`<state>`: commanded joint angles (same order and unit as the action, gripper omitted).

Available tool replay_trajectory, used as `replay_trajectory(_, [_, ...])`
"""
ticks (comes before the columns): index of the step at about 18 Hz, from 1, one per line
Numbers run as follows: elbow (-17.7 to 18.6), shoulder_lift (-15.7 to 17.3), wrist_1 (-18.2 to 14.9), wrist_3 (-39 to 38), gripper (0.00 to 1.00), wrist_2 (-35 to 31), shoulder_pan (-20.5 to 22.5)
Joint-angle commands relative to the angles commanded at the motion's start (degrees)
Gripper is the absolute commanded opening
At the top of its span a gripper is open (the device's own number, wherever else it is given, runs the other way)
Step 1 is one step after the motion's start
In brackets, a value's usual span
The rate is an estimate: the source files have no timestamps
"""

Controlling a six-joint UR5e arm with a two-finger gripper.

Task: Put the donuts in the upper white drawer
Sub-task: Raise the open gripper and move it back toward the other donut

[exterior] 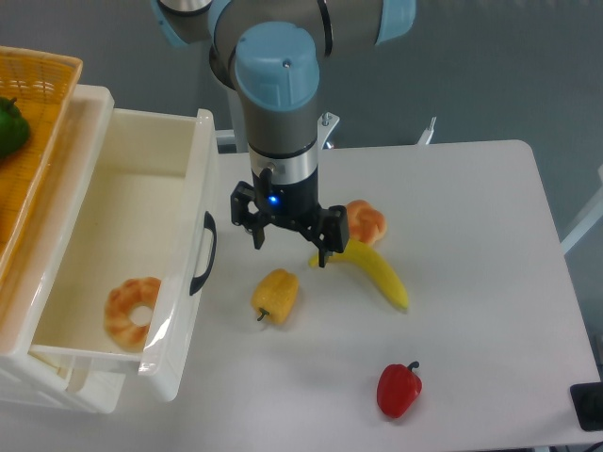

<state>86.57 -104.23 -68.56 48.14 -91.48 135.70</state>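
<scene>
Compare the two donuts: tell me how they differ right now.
The donut in the drawer lies inside the upper white drawer; the donut on the table sits on the table, touching the banana. The first shows in full, its hole visible; the second is partly hidden behind the open gripper. Both are golden-orange and lumpy.

The arm (283, 85) covers the left part of the donut (366, 222) on the counter (471, 282), so its ring shape cannot be made out there. The hand (289, 248) also hides part of the banana next to its upper left tip. The basket (38, 122) runs off the left edge, and the green thing (9, 127) in it is cut by the left edge. The drawer's (179, 282) lower left corner passes out of the picture at the left edge. A dark object (589, 407) at the bottom right corner is cut off and cannot be identified. The arm's upper links leave the top edge.
</scene>
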Motion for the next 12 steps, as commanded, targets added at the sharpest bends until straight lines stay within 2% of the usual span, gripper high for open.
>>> replay_trajectory(3, [0.18, -0.88, -0.09, 3.88, 1.00, -3.61, 0.53])
replay_trajectory(7, [0.00, -2.37, 0.35, 5.91, 1.00, -4.93, 0.88])
replay_trajectory(10, [0.09, -3.26, 2.81, 5.91, 1.00, -5.11, 0.97])
replay_trajectory(12, [0.35, -3.17, 2.90, 5.91, 1.00, -5.11, 1.05])
